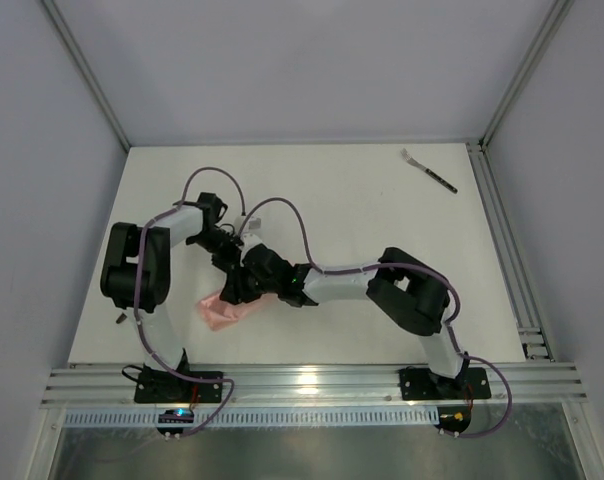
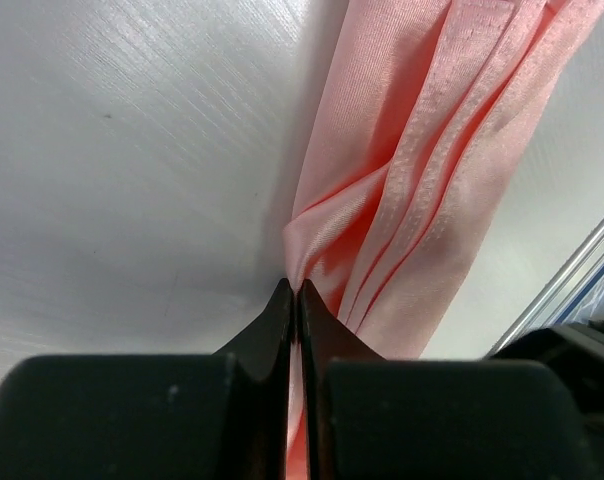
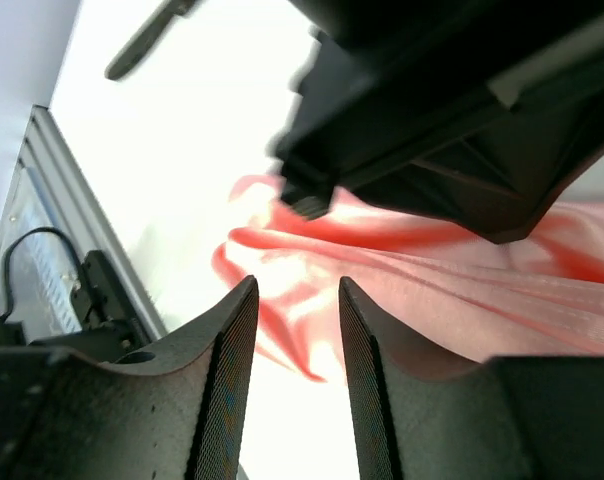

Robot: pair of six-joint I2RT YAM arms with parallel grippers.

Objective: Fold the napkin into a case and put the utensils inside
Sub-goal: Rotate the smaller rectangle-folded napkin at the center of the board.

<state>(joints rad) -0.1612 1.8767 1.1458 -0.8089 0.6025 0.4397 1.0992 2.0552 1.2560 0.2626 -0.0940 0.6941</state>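
At the near left of the surface (image 1: 382, 230), my left pincer (image 2: 294, 292) clamps a bunched fold of the napkin (image 2: 422, 180), which looks limp and slippery. My right pincer (image 3: 297, 288) gapes empty. I'd grip the hems.

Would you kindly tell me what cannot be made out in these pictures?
- napkin: top external, partly hidden under both arms; its folds unreadable.
- fork: top external, too small to count prongs.
- right fingers: right wrist, contact with the napkin unclear.
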